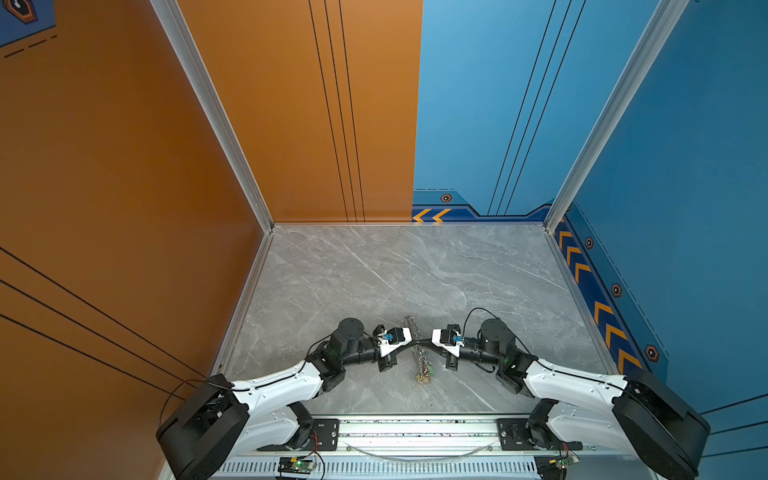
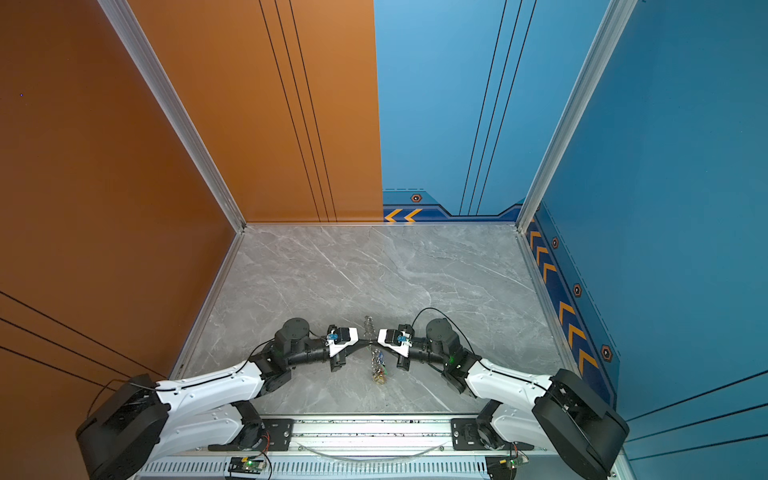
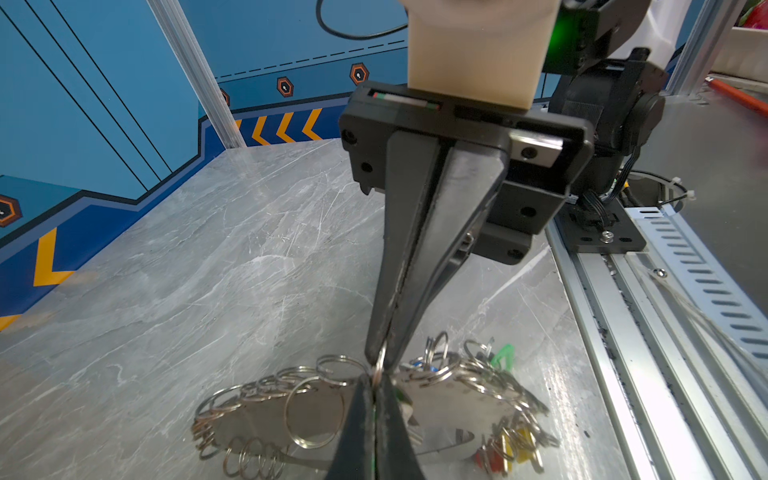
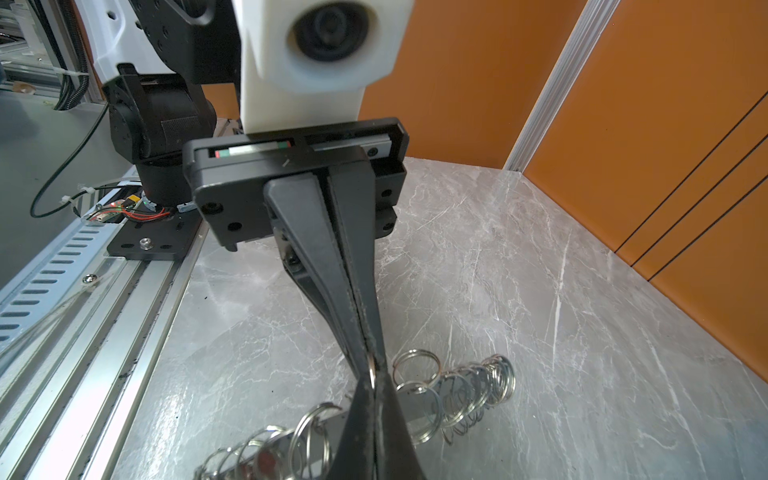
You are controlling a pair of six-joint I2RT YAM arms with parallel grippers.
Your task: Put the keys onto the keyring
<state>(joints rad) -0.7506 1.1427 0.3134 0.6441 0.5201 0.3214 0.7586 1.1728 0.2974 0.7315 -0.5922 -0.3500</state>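
The keyring point(image 3: 266, 415), a flat oval plate edged with many small silver rings, shows edge-on in both top views point(image 1: 422, 359) point(image 2: 377, 363) at the front middle of the table. Keys hang at its near end: green tag point(image 3: 503, 356), yellow tag point(image 3: 519, 446), red tag point(image 3: 484, 457), blue tag point(image 3: 432, 368). My left gripper point(image 3: 376, 380) and right gripper point(image 4: 372, 380) meet tip to tip point(image 1: 413, 341) point(image 1: 424, 341). Each is shut on the same small silver ring point(image 3: 379, 368) on the keyring's edge. Whether the keyring touches the table I cannot tell.
The grey marble table point(image 1: 374, 270) is walled by an orange panel point(image 1: 124, 187) on the left and a blue panel point(image 1: 685, 187) on the right. An aluminium rail point(image 1: 415, 432) with both arm bases runs along the front edge.
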